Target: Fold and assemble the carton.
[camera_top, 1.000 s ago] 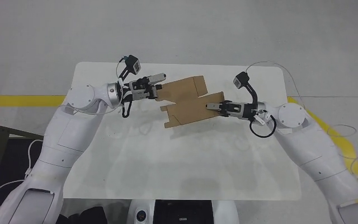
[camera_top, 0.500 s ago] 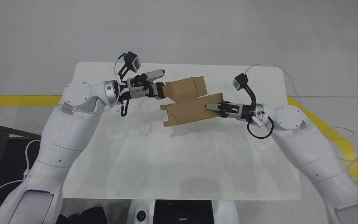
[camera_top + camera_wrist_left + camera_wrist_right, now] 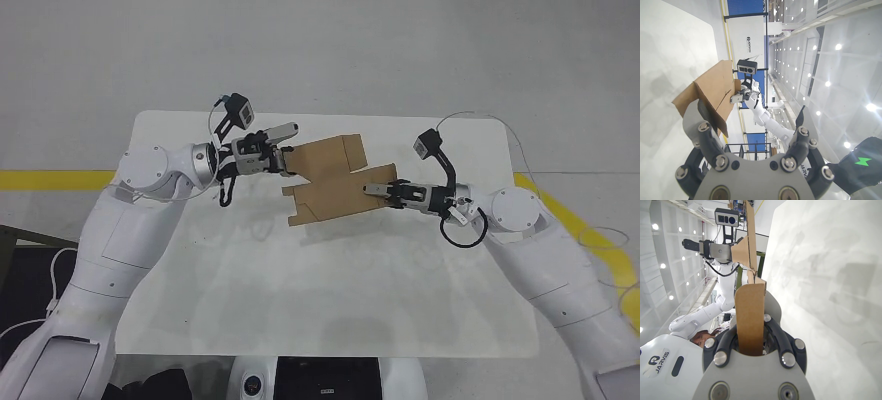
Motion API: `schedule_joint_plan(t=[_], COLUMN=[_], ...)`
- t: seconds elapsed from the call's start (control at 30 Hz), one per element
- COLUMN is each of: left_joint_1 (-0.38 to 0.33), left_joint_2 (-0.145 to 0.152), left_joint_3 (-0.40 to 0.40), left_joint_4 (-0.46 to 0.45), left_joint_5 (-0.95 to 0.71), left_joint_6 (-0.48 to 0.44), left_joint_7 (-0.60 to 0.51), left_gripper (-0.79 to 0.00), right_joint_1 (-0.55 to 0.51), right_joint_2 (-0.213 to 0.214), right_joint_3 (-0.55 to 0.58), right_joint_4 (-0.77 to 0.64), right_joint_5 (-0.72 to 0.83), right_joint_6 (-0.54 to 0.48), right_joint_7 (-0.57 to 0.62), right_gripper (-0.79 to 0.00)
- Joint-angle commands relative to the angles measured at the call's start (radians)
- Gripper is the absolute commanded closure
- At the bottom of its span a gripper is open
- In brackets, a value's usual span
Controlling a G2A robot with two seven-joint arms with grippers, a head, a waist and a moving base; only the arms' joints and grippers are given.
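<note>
Cardboard carton (image 3: 330,195) — judged light, stiff, best gripped at flap edges — is clamped by the right pincer (image 3: 372,190); the left pincer (image 3: 290,142) is spread open at its upper-left edge.

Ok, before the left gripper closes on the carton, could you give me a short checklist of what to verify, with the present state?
1. Right gripper shut on carton: ok.
2. Carton flap inside the open left gripper: ok.
3. Left gripper gripping it: not ok.
4. Carton lifted off the table: ok.
5. Carton formed into a box: not ok, panels mostly flat.
6. Right grip firm enough: cannot tell.
</note>
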Motion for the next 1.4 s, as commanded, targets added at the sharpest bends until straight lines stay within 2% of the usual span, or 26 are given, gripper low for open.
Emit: schedule_joint_plan(t=[0.0,0.3,0.33,0.37,0.4,0.47,0.6,0.83,1.03,1.3,1.37], left_joint_1=[-0.003,-0.009,-0.007,-0.004,-0.003,0.0,0.001,0.007,0.02,0.024,0.024], left_joint_2=[-0.003,-0.005,-0.006,-0.006,-0.006,-0.006,-0.006,-0.003,-0.001,-0.002,-0.003], left_joint_3=[0.008,0.009,0.007,0.005,0.004,0.003,0.004,0.004,0.002,0.005,0.005], left_joint_4=[0.01,0.035,0.035,0.035,0.036,0.038,0.04,0.037,0.027,0.017,0.019], left_joint_5=[0.001,0.066,0.065,0.063,0.065,0.071,0.099,0.169,0.202,0.222,0.223], left_joint_6=[-0.001,-0.024,-0.024,-0.025,-0.027,-0.027,-0.027,-0.034,-0.04,-0.044,-0.044], left_joint_7=[0.002,0.018,0.023,0.025,0.027,0.029,0.032,0.026,0.021,0.015,0.014], left_gripper=[-0.785,-0.776,-0.533,-0.336,-0.228,-0.179,-0.259,-0.286,-0.268,-0.114,-0.037], right_joint_1=[-0.002,-0.014,-0.015,-0.017,-0.018,-0.02,-0.022,-0.027,-0.032,-0.037,-0.038], right_joint_2=[-0.002,-0.007,-0.007,-0.008,-0.009,-0.012,-0.015,-0.02,-0.025,-0.031,-0.032], right_joint_3=[0.004,0.029,0.03,0.031,0.031,0.033,0.038,0.049,0.055,0.065,0.068], right_joint_4=[0.0,-0.013,-0.015,-0.018,-0.02,-0.021,-0.02,-0.019,-0.02,-0.017,-0.016], right_joint_5=[-0.002,-0.01,-0.011,-0.013,-0.015,-0.017,-0.021,-0.029,-0.041,-0.049,-0.051], right_joint_6=[-0.001,0.004,0.006,0.008,0.009,0.009,0.01,0.015,0.019,0.021,0.021], right_joint_7=[0.0,0.003,0.002,0.002,0.002,0.001,0.005,0.006,0.007,0.009,0.011], right_gripper=[0.0,0.0,0.0,0.0,0.0,0.0,0.0,0.0,0.0,0.0,0.0])
